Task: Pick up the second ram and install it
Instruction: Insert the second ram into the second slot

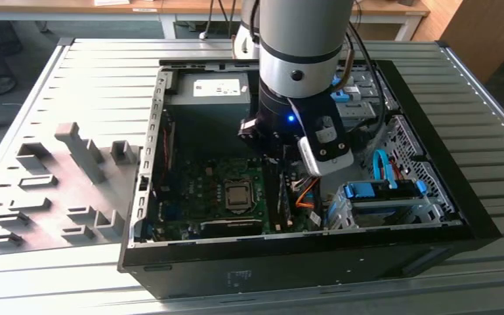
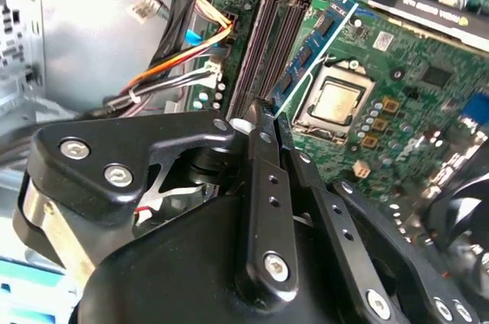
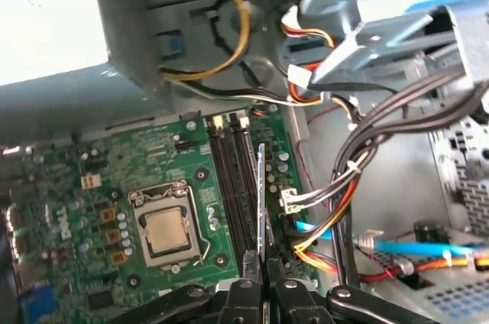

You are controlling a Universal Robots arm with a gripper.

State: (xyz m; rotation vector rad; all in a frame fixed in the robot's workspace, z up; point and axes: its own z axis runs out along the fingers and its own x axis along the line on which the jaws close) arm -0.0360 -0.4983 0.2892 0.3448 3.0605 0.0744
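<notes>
An open black computer case (image 1: 322,262) lies on a slatted metal counter (image 1: 103,65). Inside it, a green motherboard (image 1: 195,197) carries a silver processor socket (image 1: 237,195) (image 2: 340,102) (image 3: 164,231). A grey power supply (image 1: 212,88) sits at the case's far end. A blue-fronted drive cage (image 1: 382,193) occupies the exterior view's right, near bundled cables (image 3: 344,179). Grey fixture blocks (image 1: 81,154) stand on the counter, beside the case.

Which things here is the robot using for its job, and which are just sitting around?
For the job: the second ram, pinched in the gripper; the memory slots close by.
Just lying about: the processor socket, the cable bundle, the grey fixture blocks beside the computer case.
</notes>
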